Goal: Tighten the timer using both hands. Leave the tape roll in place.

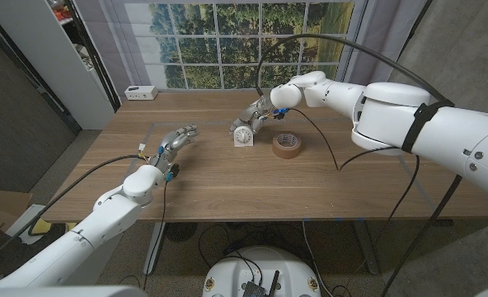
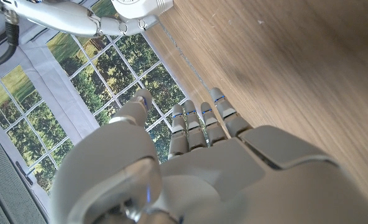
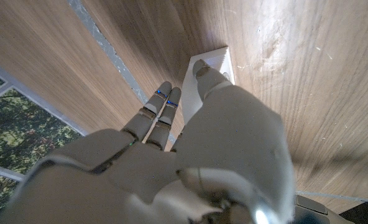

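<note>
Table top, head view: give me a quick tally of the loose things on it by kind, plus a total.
Timer, white, with the right hand at it: 1
Tape roll, brown: 1
Small white box at the far left corner: 1
Total: 3

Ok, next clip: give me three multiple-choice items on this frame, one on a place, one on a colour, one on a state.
1. Where does the tape roll lie?
A. beside the timer, toward the robot's right
B. at the table's near edge
C. in the left hand

2. What colour is the tape roll?
A. blue
B. brown
C. white

3. What is the left hand doing?
A. gripping the timer
B. holding the tape
C. holding nothing, fingers apart

Answers: 1 A, the head view shows the two side by side. 2 B, plainly brown. 3 C, it is apart from the timer, while the right hand is at the timer.
</note>
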Available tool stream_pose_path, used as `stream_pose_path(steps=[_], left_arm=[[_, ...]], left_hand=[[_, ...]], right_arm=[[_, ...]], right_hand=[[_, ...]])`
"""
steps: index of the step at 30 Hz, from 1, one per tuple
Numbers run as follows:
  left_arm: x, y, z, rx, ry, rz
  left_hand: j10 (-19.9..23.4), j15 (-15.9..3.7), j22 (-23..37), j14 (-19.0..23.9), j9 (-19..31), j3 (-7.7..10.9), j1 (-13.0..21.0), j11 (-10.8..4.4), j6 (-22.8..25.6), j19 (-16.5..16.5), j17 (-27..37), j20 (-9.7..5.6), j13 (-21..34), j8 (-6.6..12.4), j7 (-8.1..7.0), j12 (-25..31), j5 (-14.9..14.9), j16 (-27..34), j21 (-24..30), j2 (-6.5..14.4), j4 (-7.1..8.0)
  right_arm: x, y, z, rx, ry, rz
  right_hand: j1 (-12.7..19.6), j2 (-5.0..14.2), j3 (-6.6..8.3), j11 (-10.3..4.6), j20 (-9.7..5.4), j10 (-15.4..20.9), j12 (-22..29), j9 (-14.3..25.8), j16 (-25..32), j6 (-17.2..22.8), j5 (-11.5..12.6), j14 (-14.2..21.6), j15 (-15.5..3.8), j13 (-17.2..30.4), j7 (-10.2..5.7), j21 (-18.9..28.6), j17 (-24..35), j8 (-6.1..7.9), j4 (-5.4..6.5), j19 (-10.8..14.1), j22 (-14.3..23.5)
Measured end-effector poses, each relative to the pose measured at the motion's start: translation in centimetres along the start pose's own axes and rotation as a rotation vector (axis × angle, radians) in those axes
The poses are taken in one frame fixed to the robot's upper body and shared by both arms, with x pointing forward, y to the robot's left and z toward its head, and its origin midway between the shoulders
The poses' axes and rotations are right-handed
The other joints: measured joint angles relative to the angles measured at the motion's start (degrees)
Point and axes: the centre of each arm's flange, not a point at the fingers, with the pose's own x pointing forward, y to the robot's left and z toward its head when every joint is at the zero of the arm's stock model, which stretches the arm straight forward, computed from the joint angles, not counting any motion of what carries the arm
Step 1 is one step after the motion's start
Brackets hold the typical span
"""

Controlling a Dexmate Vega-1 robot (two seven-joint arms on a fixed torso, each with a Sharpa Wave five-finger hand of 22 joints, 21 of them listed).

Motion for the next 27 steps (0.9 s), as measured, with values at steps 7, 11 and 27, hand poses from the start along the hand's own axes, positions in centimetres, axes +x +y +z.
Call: stream_pose_path(steps=[7, 11, 27], left_arm=[[0.0, 0.1, 0.1, 0.0, -0.014, -0.003], [0.0, 0.2, 0.1, 0.001, -0.02, -0.004], [0.5, 0.3, 1.2, 0.035, -0.062, -0.018]], left_hand=[[0.32, 0.0, 0.0, 0.0, 0.05, 0.0, 0.0, -0.32, 0.0, 0.03, 0.0, 0.03, 0.0, 0.0, 0.0, 0.0, 0.4, 0.0, 0.0, 0.0, 0.0], [0.32, 0.0, 0.0, 0.0, 0.05, 0.0, 0.0, -0.32, 0.0, 0.32, 0.0, 0.31, 0.0, 0.0, 0.0, 0.0, 0.4, 0.0, 0.0, 0.0, 0.0], [0.11, -0.21, 0.0, 0.21, 0.04, -0.21, 1.59, -0.52, 1.46, 0.31, -0.13, 0.31, 0.26, 0.0, -1.02, 0.0, 0.39, 0.0, -0.47, -0.54, -0.59]], right_arm=[[-0.6, -0.3, -0.6, 0.075, -0.003, -0.014], [-0.9, -0.6, -1.2, 0.143, 0.001, -0.024], [-2.7, -1.2, -3.0, 0.414, -0.031, -0.04]], right_hand=[[-0.03, 0.02, -0.63, -0.06, -0.04, 1.6, 1.05, 0.7, 1.5, 2.13, -0.02, 3.2, -0.15, 1.15, -0.13, 1.1, 1.12, 0.88, 0.46, 1.82, 0.0], [-0.52, 0.0, -0.8, 0.15, -0.12, 2.51, 1.55, 0.74, 1.55, 4.21, -0.02, 4.46, -0.17, 1.66, -0.12, 1.54, 1.43, 1.21, 0.62, 2.34, 0.01], [-3.01, 0.09, -1.26, 0.87, -0.12, 3.23, 2.38, 1.93, 2.0, 9.99, -0.01, 7.42, -0.48, 2.97, 1.88, 2.58, 1.44, 2.21, 0.94, 3.54, 0.03]])
